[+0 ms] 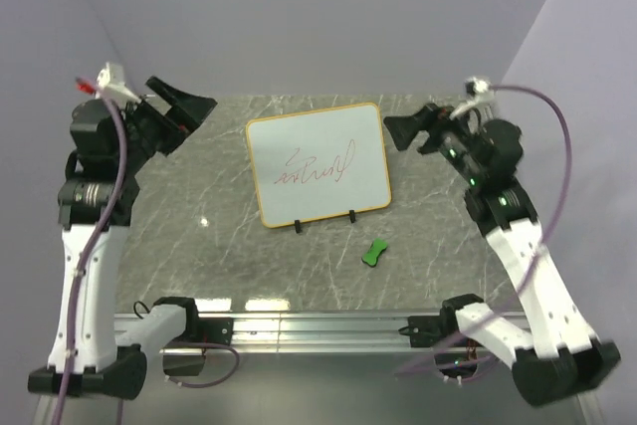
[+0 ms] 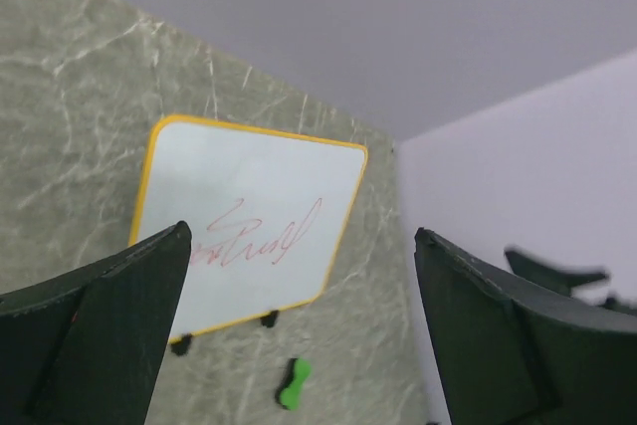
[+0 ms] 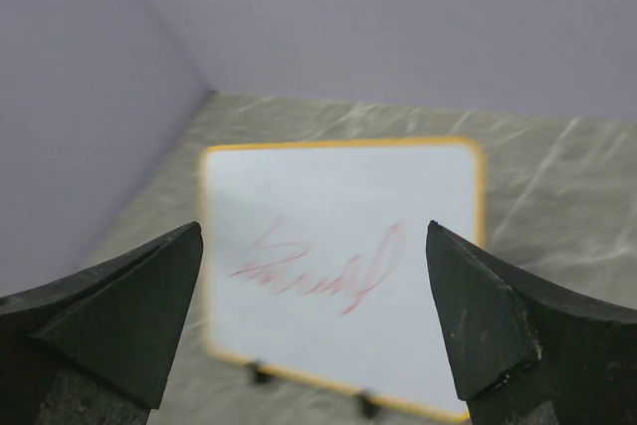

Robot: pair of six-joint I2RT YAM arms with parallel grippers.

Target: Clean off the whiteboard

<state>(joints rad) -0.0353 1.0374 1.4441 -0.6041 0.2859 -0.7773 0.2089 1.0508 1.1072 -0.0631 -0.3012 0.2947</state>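
The whiteboard (image 1: 317, 162) stands propped up in the middle of the marble table, white with a tan-orange rim, two small black feet on its lower edge and a red scribble across it. It also shows in the left wrist view (image 2: 249, 221) and the right wrist view (image 3: 343, 266). A small green eraser (image 1: 374, 253) lies on the table just in front of the board, also in the left wrist view (image 2: 294, 384). My left gripper (image 1: 189, 106) is open and empty, raised left of the board. My right gripper (image 1: 406, 130) is open and empty, raised right of the board.
The grey marble tabletop (image 1: 199, 236) is walled by lilac panels at the back and sides. An aluminium rail (image 1: 318, 323) with both arm bases runs along the near edge.
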